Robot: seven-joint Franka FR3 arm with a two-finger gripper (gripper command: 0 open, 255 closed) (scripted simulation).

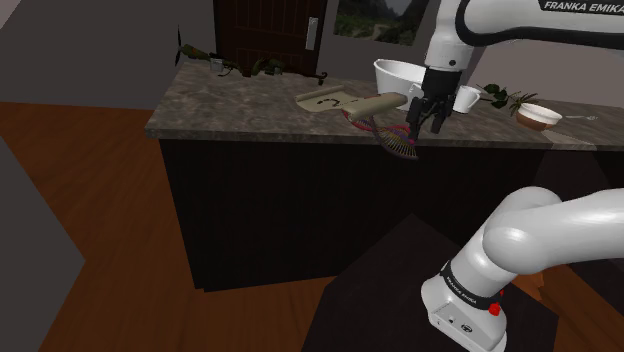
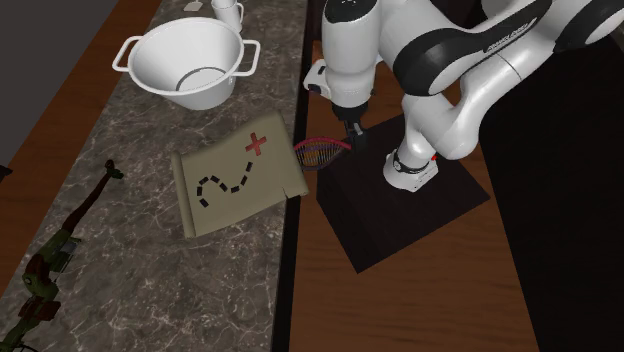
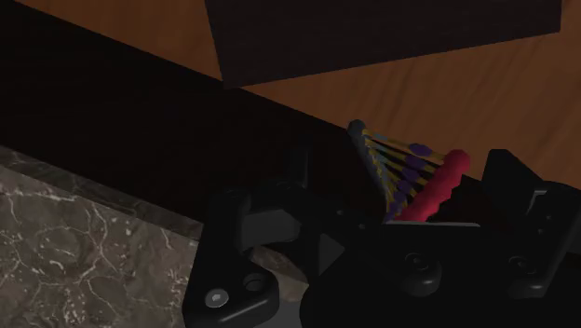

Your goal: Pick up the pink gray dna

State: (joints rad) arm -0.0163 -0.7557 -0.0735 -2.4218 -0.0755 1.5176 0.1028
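The black gripper (image 1: pixel 427 122) is held over the near edge of the marble-topped counter (image 1: pixel 230 105), pointing down, at the end of the white arm. Its fingers (image 3: pixel 512 186) are seen standing apart. The DNA model (image 3: pixel 410 172), made up of a pink strand and a gray strand joined by thin coloured rungs, is found in the gap between them. The pink strand lies close to one finger, but whether either finger touches the model cannot be told.

In the shoulder view the DNA model (image 1: pixel 395 135) is seen tilted, its upper end at the counter's edge beside the tan map and its lower end hanging down past the dark front of the counter. From above, in the second exterior view, the DNA model (image 2: pixel 320 152) is shown jutting out from the counter (image 2: pixel 130 250) over the wooden floor (image 2: pixel 420 310), just under the gripper (image 2: pixel 352 133).

A tan map (image 2: pixel 238 180), marked with a dashed trail and a red cross, is laid flat on the counter right beside the model. A white two-handled pot (image 2: pixel 190 65) is set farther along the counter, apart from the map. The arm's black stand (image 2: pixel 380 225) is placed on the floor close to the counter's front
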